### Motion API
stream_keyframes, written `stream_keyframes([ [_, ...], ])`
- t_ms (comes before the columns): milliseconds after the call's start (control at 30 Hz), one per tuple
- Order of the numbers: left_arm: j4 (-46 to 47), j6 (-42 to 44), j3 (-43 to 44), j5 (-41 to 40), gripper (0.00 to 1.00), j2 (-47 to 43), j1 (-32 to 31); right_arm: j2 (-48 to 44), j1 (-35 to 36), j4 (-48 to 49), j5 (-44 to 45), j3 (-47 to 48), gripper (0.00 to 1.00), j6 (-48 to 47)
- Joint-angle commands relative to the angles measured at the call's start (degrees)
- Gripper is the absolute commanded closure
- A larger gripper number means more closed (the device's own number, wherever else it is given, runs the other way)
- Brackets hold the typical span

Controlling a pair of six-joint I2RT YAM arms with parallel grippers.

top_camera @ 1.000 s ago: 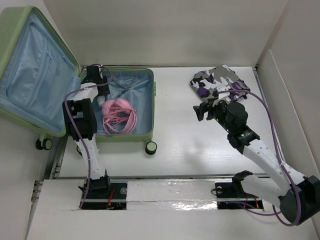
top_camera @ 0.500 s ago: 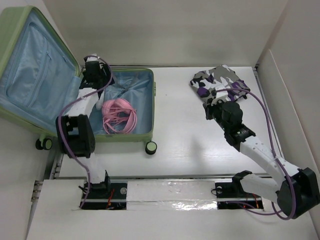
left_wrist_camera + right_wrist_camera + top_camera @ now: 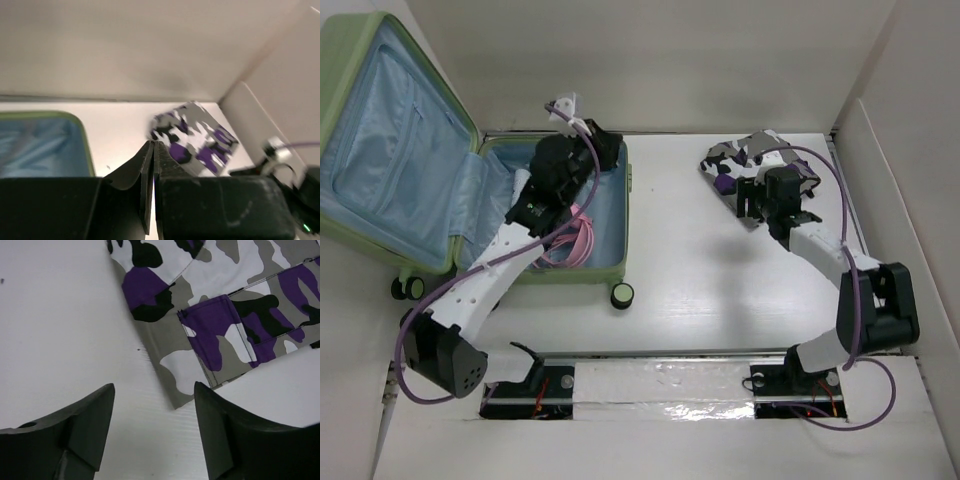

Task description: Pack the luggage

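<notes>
- Top view: luggage [image 3: 390,150], a hard green shell with blue lining, lies open far left on the worktop [image 3: 680,260], pink coil [image 3: 575,235] inside. left gripper [image 3: 604,148] has swung to its right rim; right gripper [image 3: 748,205] has reached the camo cloth [image 3: 760,155], prob. the next item.
- L wrist: jaws pressed together, empty.
- R wrist: jaws wide apart, nothing held, over the soft stitched cloth's corner.

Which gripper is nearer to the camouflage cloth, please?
Right. The right gripper hangs open directly over the cloth's near edge. The left gripper, shut, is over the suitcase's far right corner, well away from the cloth.
</notes>
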Motion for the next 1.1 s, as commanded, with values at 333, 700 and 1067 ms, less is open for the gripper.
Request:
stream_keyframes([
  [333,7.49,1.77,-7.24,-26.01,1.0,7.07,-34.49,16.96,-9.55,-10.35,-5.42,13.35,0.29,1.63],
  [700,13.28,-6.93,-6.97,-13.73,0.41,16.93,-29.84,22.33,-9.11,-9.57,-9.92,13.97,0.77,5.14],
  [1067,5.73,-13.17,8.66,-9.5,0.48,34.07,-25.62,11.8,-7.71,-1.75,-18.62,-1.4,1.0,6.46],
])
